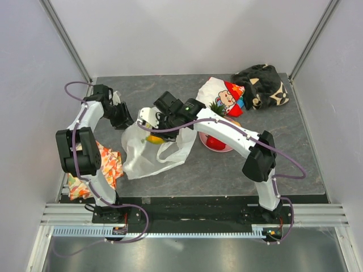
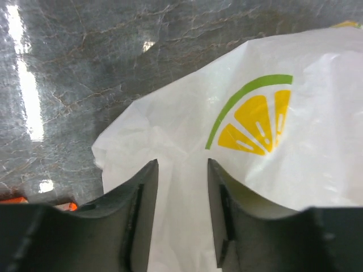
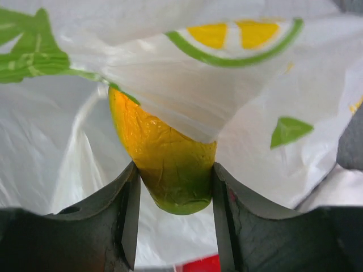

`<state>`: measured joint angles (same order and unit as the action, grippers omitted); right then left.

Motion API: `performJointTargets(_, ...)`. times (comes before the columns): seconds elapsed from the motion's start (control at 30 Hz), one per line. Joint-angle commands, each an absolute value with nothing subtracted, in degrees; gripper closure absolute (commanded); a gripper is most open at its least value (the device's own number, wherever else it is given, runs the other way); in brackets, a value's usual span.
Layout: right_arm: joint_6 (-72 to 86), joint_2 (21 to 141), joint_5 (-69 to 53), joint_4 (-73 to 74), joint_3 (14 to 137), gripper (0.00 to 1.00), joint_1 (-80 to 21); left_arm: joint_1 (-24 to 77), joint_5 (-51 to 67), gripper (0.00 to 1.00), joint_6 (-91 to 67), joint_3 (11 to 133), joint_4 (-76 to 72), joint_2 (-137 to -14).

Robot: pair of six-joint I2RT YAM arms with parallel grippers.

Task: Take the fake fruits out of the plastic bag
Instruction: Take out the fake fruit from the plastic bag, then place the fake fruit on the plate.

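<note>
Right wrist alone: right hand (image 3: 174,173) tight around mango-like piece (image 3: 161,141), under plastic bag (image 3: 255,113).

One plastic bag (image 1: 148,161). Three fake fruits (image 1: 152,139) seen: one mango (image 3: 170,164), one red piece (image 1: 214,141), one pineapple (image 1: 218,107). Three cloths (image 1: 108,161): orange patterned (image 1: 110,167), cartoon print (image 1: 224,95), black patterned (image 1: 264,85).

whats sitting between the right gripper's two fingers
The yellow-green mango piece, touched on both sides by the right gripper, its top tucked under the plastic bag. The right wrist view shows it.
</note>
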<state>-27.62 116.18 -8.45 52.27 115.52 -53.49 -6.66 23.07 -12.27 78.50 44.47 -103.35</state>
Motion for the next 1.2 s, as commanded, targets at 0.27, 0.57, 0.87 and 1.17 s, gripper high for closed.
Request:
performJointTargets(0.27,-44.7,95.5,0.2,66.0,112.7,0.74,-46.5,-7.3,24.5,0.44,-9.7,82.9,47.8,-95.2)
performJointTargets(0.57,-55.1,69.6,-0.4,65.7,75.8,0.76,-32.4,-7.1,23.7,0.38,-5.5,83.5,49.7,-89.0)
performJointTargets(0.87,-47.5,74.1,-3.7,52.2,63.2,0.76,-18.6,-7.1,25.5,0.39,-5.4,81.5,49.7,-84.6)
performJointTargets(1.17,-46.1,86.5,-4.3,44.4,67.1,0.75,-15.7,-7.2,24.3,0.39,-4.7,78.1,48.6,-82.7)
